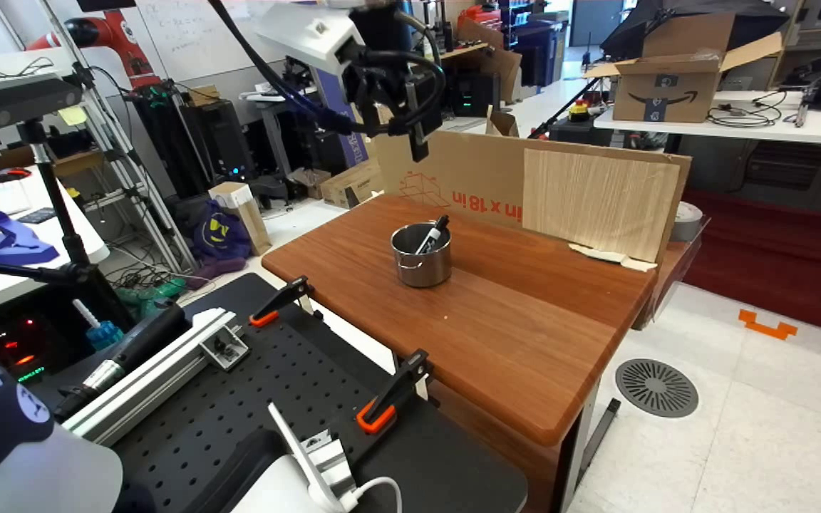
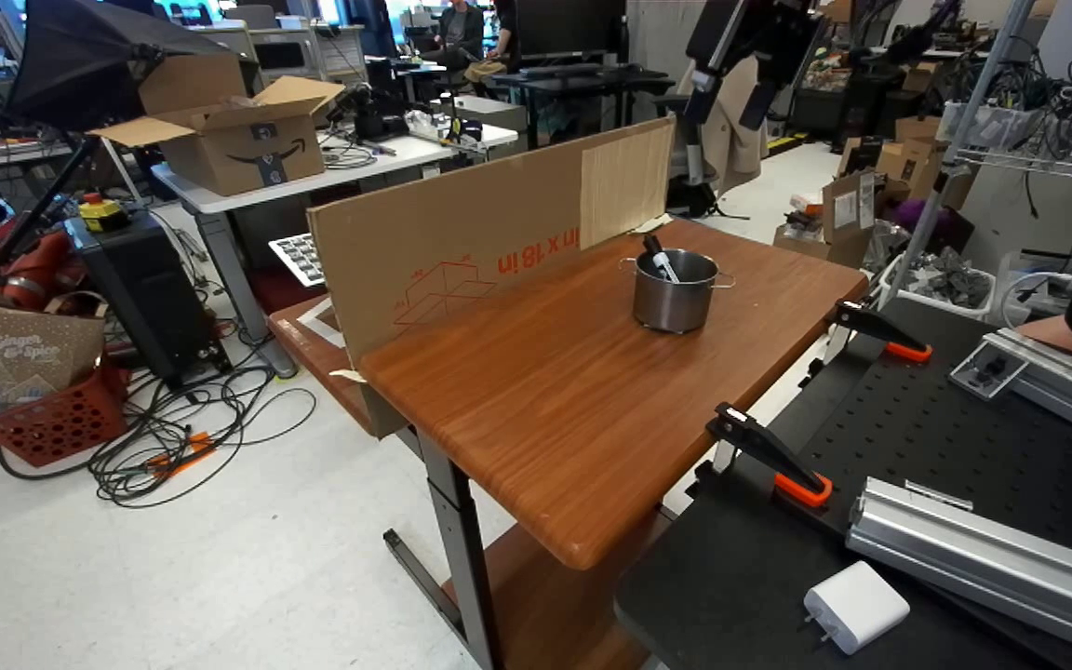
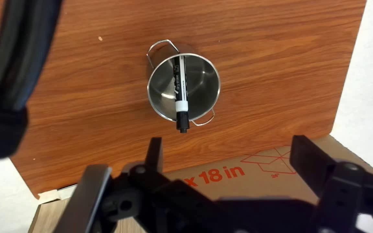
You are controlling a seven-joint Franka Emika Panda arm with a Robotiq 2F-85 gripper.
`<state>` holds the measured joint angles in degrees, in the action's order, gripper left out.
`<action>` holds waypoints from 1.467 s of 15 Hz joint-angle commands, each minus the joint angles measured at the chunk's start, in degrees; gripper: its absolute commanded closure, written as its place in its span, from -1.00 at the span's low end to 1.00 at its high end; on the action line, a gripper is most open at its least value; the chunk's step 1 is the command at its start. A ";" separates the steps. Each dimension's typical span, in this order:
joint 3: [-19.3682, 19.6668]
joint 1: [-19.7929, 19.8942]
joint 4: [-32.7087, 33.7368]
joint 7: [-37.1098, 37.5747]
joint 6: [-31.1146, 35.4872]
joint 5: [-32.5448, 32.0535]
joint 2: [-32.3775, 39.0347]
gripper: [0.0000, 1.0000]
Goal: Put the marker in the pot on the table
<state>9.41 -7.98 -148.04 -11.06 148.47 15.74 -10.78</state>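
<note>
The marker (image 3: 180,81), black and white with a black cap, stands tilted inside the silver pot (image 3: 202,84), its cap end above the rim. It leans against the rim in both exterior views, marker (image 1: 433,236) and marker (image 2: 663,262). The pot (image 1: 422,268) stands upright on the reddish-brown table (image 1: 517,320); the pot also shows in an exterior view (image 2: 672,302). My gripper (image 3: 227,140) is open with nothing between its fingers. It hangs well above the table, apart from the pot and marker; an exterior view also shows the gripper (image 2: 730,107).
A cardboard sheet (image 1: 467,167) stands along one long edge of the table. Two orange-and-black clamps (image 1: 382,410) (image 1: 268,313) grip the opposite side, by the black perforated workbench (image 1: 289,388). A thick dark cable (image 3: 21,55) hangs beside the wrist.
</note>
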 commanded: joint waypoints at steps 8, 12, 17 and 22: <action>-7.90 5.05 13.86 1.26 3.25 2.74 23.57 -1.00; -9.30 6.94 16.36 2.04 3.07 1.46 28.28 -1.00; -9.92 8.31 18.29 2.47 3.49 0.71 31.34 -0.50; -9.78 7.69 18.90 4.58 4.22 -2.00 31.28 0.15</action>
<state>0.96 -1.17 -129.65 -8.68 150.90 16.03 19.72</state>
